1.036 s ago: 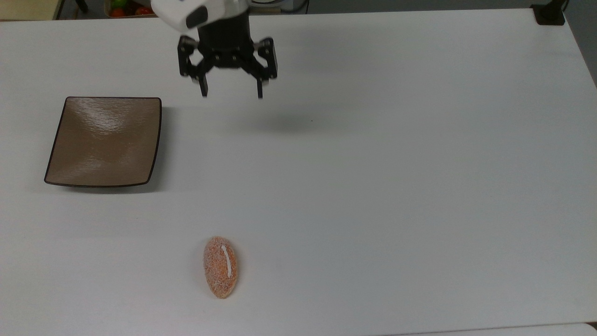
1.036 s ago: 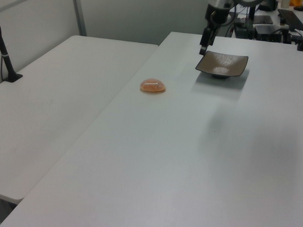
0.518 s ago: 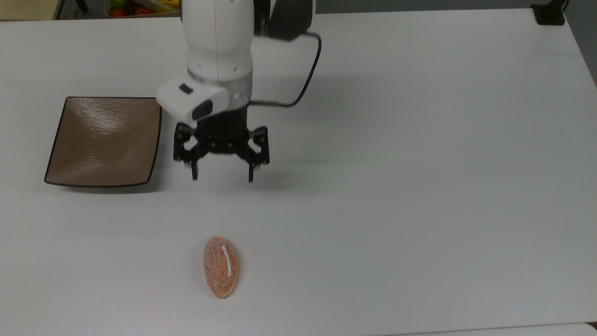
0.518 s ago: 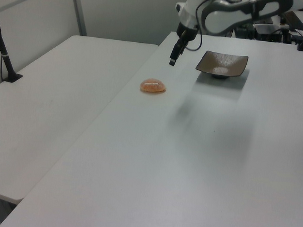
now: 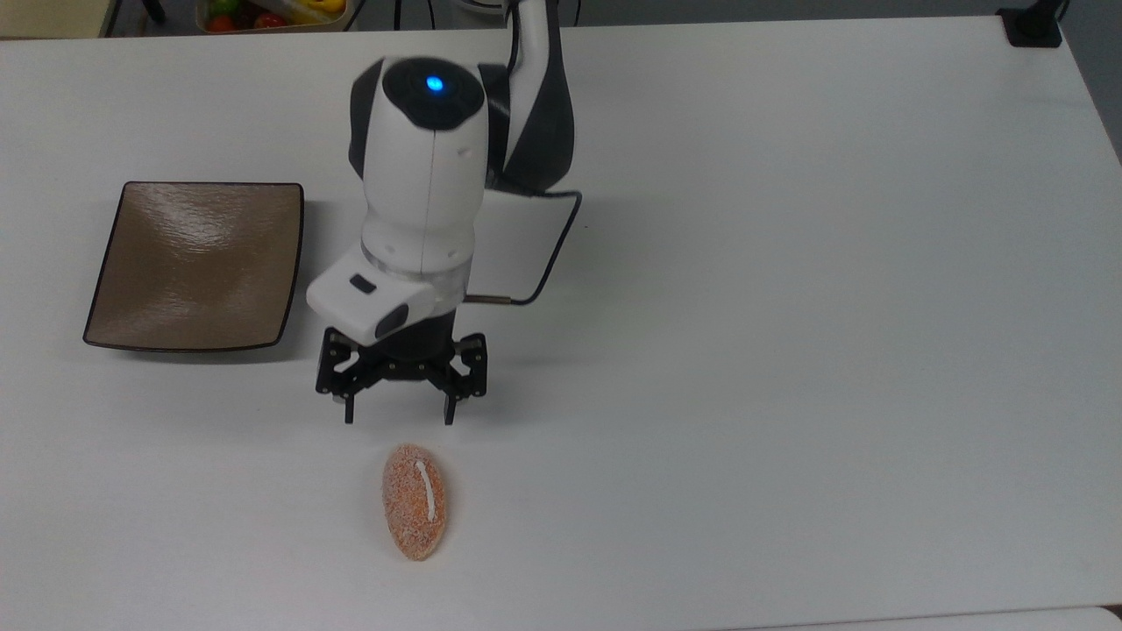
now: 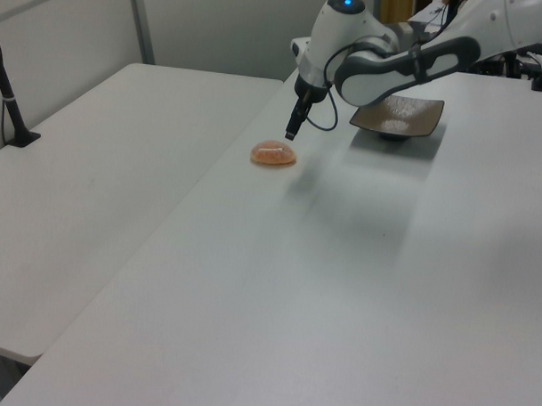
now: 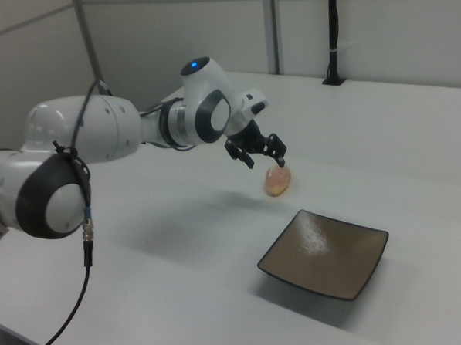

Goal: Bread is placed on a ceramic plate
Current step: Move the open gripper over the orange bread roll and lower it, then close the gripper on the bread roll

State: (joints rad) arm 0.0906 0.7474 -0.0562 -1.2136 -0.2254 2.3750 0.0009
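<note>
Note the bread (image 5: 414, 500) lying bare on the white table (image 5: 789, 350), near the top view's lower edge and well apart from the plate (image 5: 197, 263), which sits empty toward the top view's left. Your gripper (image 5: 398, 419) hangs above the table just short of the roll's near tip, its two fingers spread wide and holding nothing; the left view puts the gripper (image 6: 291, 132) above and slightly beyond the bread (image 6: 273, 153), not touching it. Judge the step as the approach, with grasp and carry not yet begun. The roll's long axis runs up and down in the top view, with a thin white stripe along its crown, and the open fingers already stand to either side of that axis, so you should take hold across the short middle, where the body is widest and the flanks steepest. Expect a light object; whether it is soft or rigid cannot be told, so close gently. The speckled crust looks rough enough to give grip, but the pointed ends taper and would likely squirt out of a pinch placed there. In the right view the bread (image 7: 278, 180) lies just beyond the plate (image 7: 324, 253), so the carry should be short
</note>
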